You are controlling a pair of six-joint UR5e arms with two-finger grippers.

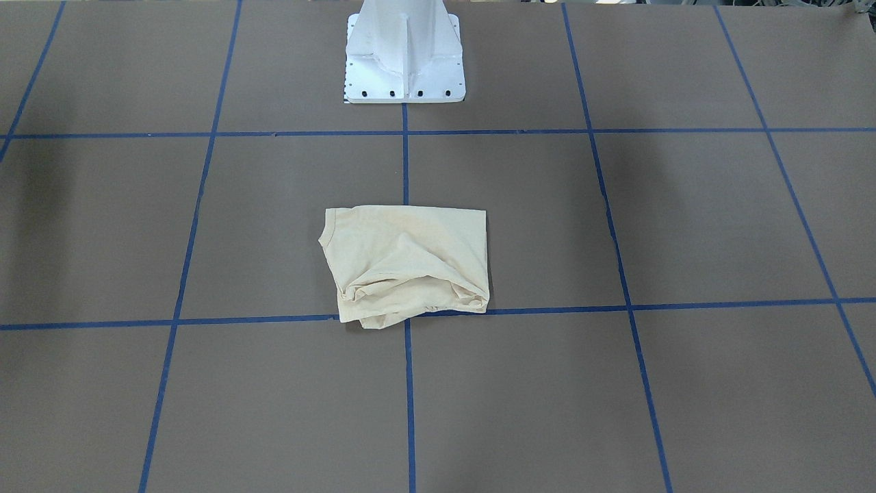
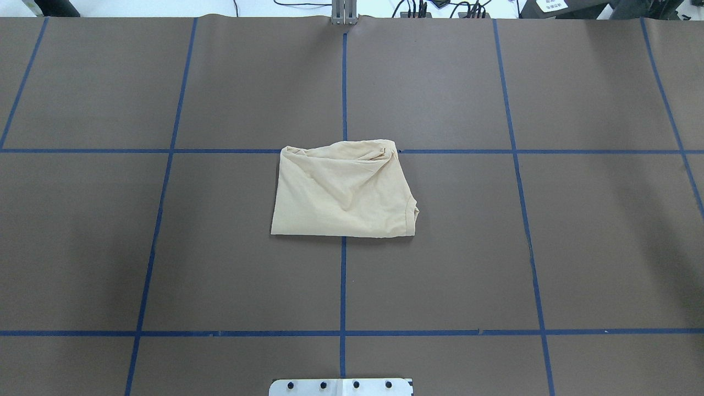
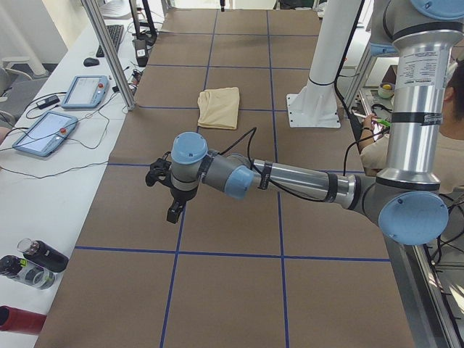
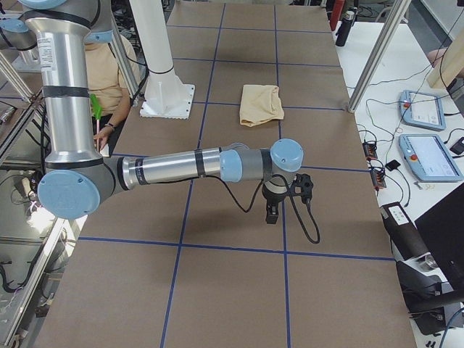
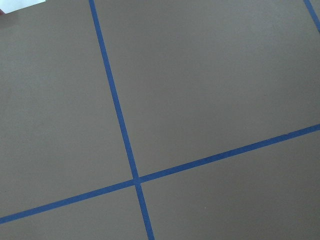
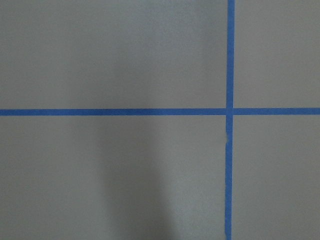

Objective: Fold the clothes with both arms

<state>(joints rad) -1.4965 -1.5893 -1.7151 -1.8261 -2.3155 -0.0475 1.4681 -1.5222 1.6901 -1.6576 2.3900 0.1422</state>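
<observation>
Claw state cannot be told on either arm: the left claw (image 3: pixel 174 215) and the right claw (image 4: pixel 271 216) are shown only in the side views. Each is held above bare desk (image 2: pixel 220 275) toward its own end, well apart from the garment.

The shirt (image 2: pixel 344 192) is found at the middle of the desk, clear of every edge, folded into a compact block astride the centre tape line (image 2: pixel 343 286). Its side nearest the robot is laid straight. The far side is bunched and rolled, and the collar (image 2: pixel 413 212) protrudes on the robot's right.

The fold is judged near complete. Risk is noted: if the bunched side is gripped, only the top layer may be pinched and the block pulled open. A low inward sweep may drag it askew.

The white pedestal (image 1: pixel 404 68) is set toward the robot-side edge.
</observation>
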